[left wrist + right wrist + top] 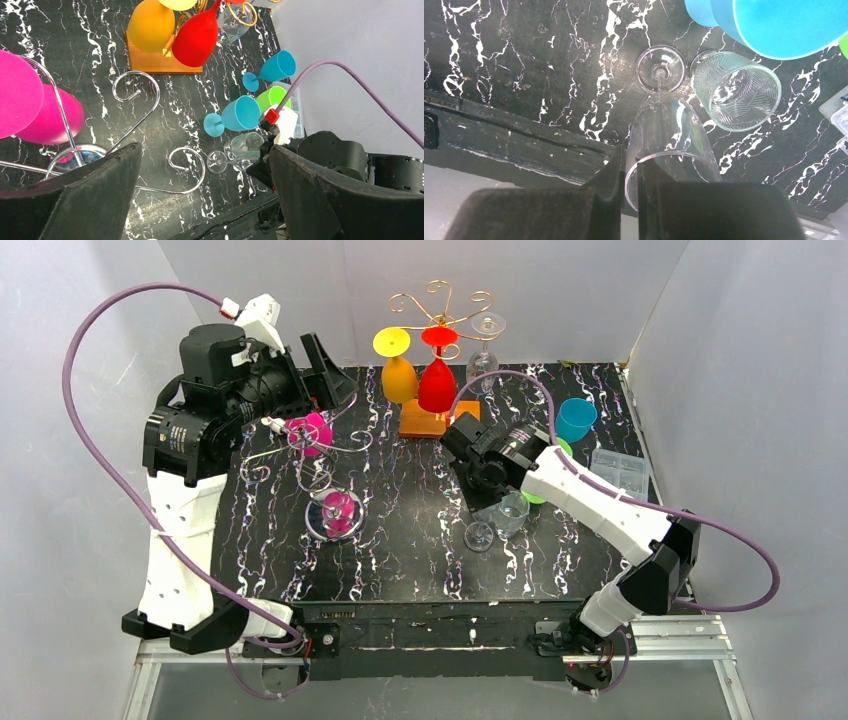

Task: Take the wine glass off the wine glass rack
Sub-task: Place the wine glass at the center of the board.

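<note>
**Top view.** The left gripper (318,375) is raised over the far-left part of the bench (420,550). Its jaws are spread wide and hold nothing. Below it stands a chrome wire rack (300,455) carrying pink glasses (312,432). At the far edge, a gold wire rack (437,302) on an orange block (425,420) carries a yellow glass (399,375), a red glass (437,382) and a hanging clear glass (483,358), all bowl-down. The right gripper (492,498) is right of centre and points toward the near edge. The clear wine glass (481,534) is at its tip, well apart from both racks.

**Left wrist view.** The left fingers (90,200) frame the picture with a wide gap between them. The clear wine glass is upright near the near edge, close to a blue cup (242,112).

**Right wrist view.** The right fingers (611,185) are pinched narrow on the rim wall of the clear wine glass, one inside and one outside. Its foot is just beside a clear tumbler (736,90). Whether the foot touches the bench cannot be told.
</note>
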Robot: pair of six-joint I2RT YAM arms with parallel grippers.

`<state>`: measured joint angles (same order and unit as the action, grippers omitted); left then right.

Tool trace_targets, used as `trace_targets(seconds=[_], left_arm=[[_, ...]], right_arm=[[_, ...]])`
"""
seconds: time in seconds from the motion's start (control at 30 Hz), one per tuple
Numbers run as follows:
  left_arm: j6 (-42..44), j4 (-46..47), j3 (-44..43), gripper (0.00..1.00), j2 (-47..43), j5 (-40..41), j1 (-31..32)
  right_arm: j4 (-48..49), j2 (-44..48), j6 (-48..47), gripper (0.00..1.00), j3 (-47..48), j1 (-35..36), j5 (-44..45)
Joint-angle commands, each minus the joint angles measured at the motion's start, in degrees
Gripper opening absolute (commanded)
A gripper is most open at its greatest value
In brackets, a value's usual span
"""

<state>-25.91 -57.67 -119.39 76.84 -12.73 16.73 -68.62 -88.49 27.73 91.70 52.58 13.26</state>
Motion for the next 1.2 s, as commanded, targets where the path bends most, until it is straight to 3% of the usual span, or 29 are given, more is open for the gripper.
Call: trace_targets(seconds=[0.0, 0.2, 0.53, 0.67, 0.9, 1.17], left_arm=[[1.2, -1.0, 0.6, 0.98, -1.4, 1.0, 0.3], [1.3, -1.0, 1.3, 0.98, -1.2, 1.0, 0.3], [1.8, -1.0, 2.3, 0.98, -0.9, 0.9, 0.3], [2.2, -1.1, 2.7, 0.98, -0.8, 1.0, 0.3], [4.0, -2.7, 3.0, 0.98, -0.2, 4.2, 0.3], [6.7, -4.4, 2.8, 0.98, -0.1, 13.6, 0.3]], right_arm=[[4.6, 0.4, -0.5, 0.01, -2.1, 0.2, 0.5], [6.3, 1.2, 0.0, 0.04, -4.2, 0.2, 0.0], [4.9, 2.6, 0.2, 0.47, -3.0, 0.2, 1.7], [3.3, 2.8, 0.0, 0.56, -0.3, 0.2, 2.6], [0.9, 3.4, 0.0, 0.62, 4.1, 0.2, 2.6], [-0.9, 4.3, 0.5, 0.64, 6.1, 0.2, 2.5]])
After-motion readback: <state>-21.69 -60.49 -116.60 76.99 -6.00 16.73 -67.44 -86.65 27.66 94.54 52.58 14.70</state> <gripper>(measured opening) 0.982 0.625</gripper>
